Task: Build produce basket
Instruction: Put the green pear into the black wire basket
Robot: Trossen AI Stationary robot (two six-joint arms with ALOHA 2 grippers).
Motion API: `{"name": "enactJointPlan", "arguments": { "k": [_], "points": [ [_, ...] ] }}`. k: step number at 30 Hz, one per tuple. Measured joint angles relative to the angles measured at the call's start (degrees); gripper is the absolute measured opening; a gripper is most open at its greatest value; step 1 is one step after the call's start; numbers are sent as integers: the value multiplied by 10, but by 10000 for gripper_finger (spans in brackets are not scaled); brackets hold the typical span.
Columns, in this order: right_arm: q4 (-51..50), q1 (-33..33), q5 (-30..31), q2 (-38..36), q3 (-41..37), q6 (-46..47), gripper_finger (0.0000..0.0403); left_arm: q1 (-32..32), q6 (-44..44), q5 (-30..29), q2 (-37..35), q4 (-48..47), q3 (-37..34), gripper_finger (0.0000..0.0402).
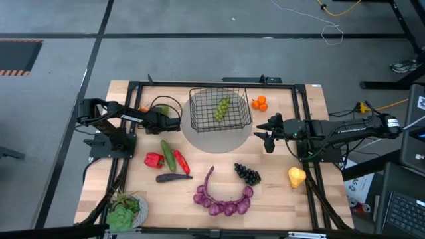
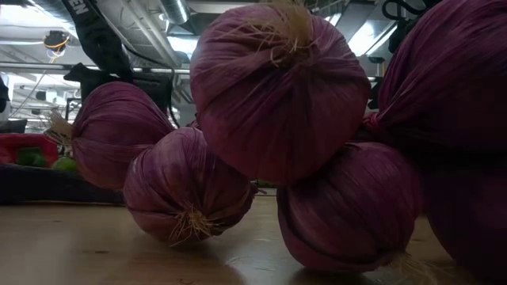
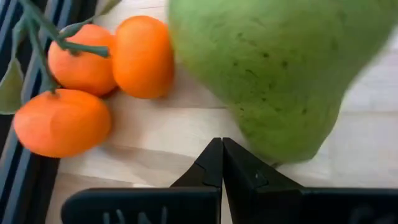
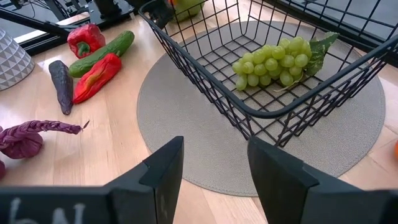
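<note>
The black wire basket (image 1: 220, 109) stands on a round grey mat (image 1: 216, 138) at the far middle, with green grapes (image 1: 222, 109) in it; the right wrist view shows both, basket (image 4: 249, 74) and grapes (image 4: 273, 62). My left gripper (image 1: 174, 122) is shut, left of the basket, beside a green pear (image 3: 273, 68) and three oranges (image 3: 93, 81). My right gripper (image 1: 265, 135) is open and empty, right of the basket; its fingers (image 4: 211, 168) point at the basket's near corner. Peppers, cucumber, aubergine, a purple string, dark grapes and a yellow pear lie on the table. My left gripper's shut fingertips (image 3: 222, 152) stand close against the green pear's rounded lower side (image 3: 277, 152), above the table. I cannot tell whether they touch it.
Left of the mat lie two red peppers (image 1: 154, 159), a cucumber (image 1: 168, 155) and an aubergine (image 1: 172, 177). A purple string of bulbs (image 1: 222, 199) fills the low view (image 2: 277, 87). Dark grapes (image 1: 247, 174), a yellow pear (image 1: 296, 176), more oranges (image 1: 259, 103), a lettuce plate (image 1: 123, 212).
</note>
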Motion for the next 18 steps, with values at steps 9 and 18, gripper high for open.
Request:
{"name": "enactJointPlan", "arguments": {
  "k": [9, 18],
  "points": [
    [0, 0, 0, 0, 0, 0, 181, -22, 7, -6, 0, 5, 13, 0],
    [0, 0, 0, 0, 0, 0, 181, -34, 9, 14, 0, -47, 46, 0]
  ]
}}
